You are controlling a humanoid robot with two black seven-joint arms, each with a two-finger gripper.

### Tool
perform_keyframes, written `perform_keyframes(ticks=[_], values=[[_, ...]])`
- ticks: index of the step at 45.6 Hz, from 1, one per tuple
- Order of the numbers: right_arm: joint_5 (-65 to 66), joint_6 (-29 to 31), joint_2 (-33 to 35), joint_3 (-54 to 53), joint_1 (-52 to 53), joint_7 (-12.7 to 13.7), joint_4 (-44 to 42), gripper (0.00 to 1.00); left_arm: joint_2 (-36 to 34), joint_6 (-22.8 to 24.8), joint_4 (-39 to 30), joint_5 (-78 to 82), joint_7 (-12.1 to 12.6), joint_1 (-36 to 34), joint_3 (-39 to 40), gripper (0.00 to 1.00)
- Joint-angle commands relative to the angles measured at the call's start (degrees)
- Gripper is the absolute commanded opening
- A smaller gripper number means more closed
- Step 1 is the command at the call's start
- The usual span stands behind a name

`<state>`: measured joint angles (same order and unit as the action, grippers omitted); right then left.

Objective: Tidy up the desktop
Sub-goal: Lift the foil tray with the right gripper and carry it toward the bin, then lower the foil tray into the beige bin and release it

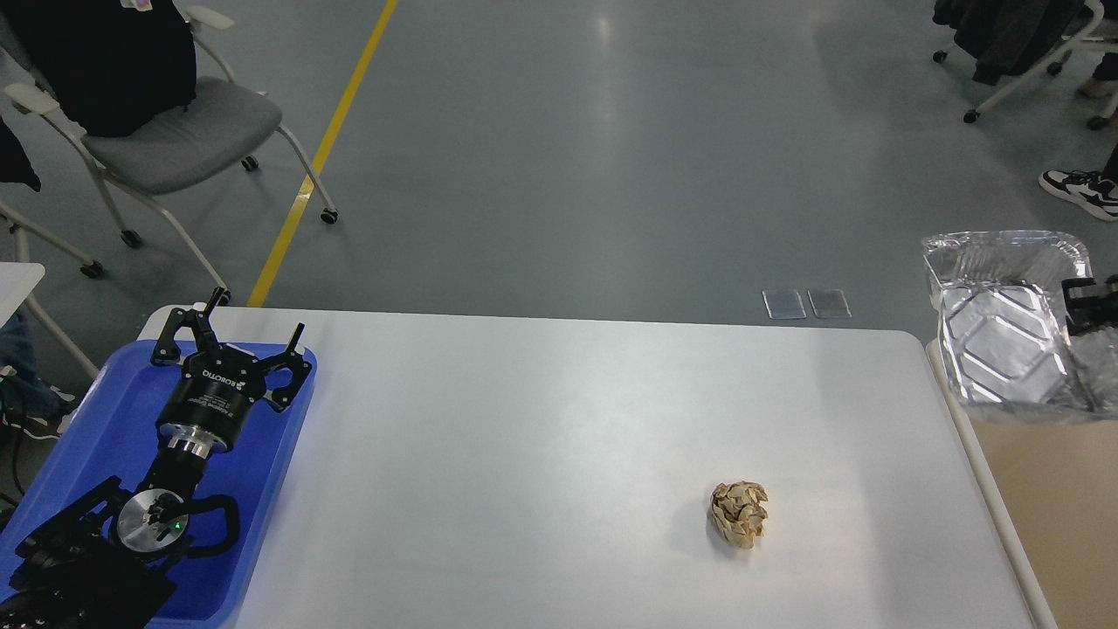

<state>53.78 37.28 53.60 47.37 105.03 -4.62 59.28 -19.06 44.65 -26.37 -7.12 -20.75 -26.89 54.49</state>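
**Foil tray over the bin, crumpled wad left to clear**

Our right end effector (1073, 306) sits at the right edge of the view, clenched on the rim of a crinkled foil tray (1004, 323) that hangs over the beige bin (1057, 507) beside the counter (559, 437). Our left end effector (229, 336) hovers over the blue tray (96, 419) at the counter's left end, fingers spread and holding nothing. The counter itself fills the middle of the view, bare except for 1 crumpled tan paper wad (740, 514) lying toward its right front.

To do this step well, we judge the foil tray should be fully inside the bin's cream rim (983, 476) before we let go; thin foil may spring or snag on a finger. The wad looks like the next item, nearer our right arm.

Most of the right arm is cut off by the frame, so only 1 dark part of the end effector shows. The bin's bottom and far wall are out of view.
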Motion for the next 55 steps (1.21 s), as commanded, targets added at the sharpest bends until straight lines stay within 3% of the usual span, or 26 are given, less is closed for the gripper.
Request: perform_keyframes(ticks=[1,9,18,28,35,46,55], values=[[1.59,6.66,2.83,0.09,7.38,0.13,0.93,0.0,-0.02,-0.01,0.0,0.0,0.0,0.0,0.01,0.99],[1.77,7.46,4.5,-0.08,9.58,0.49,0.14,0.0,-0.02,-0.01,0.0,0.0,0.0,0.09,0.09,0.99],[1.77,4.3,6.78,-0.79,9.06,0.75,-5.13,0.0,-0.02,-0.01,0.0,0.0,0.0,0.09,0.09,0.99],[0.63,-7.3,8.98,-0.79,2.65,0.66,-13.83,0.0,-0.1,-0.01,0.0,0.0,0.0,0.09,0.09,0.99],[-4.99,-21.61,9.51,-0.79,-6.66,0.66,-19.19,0.0,-0.1,-0.01,0.0,0.0,0.0,0.09,0.09,0.99],[-25.99,-39.46,4.42,-1.75,-24.07,0.75,-27.46,0.0,-0.1,-0.01,0.0,0.0,-0.08,0.09,0.09,0.99],[-50.33,-49.67,-4.9,-1.84,-36.81,1.1,-36.68,0.0,-0.02,-0.01,0.0,0.0,-0.08,0.09,0.09,0.99]])
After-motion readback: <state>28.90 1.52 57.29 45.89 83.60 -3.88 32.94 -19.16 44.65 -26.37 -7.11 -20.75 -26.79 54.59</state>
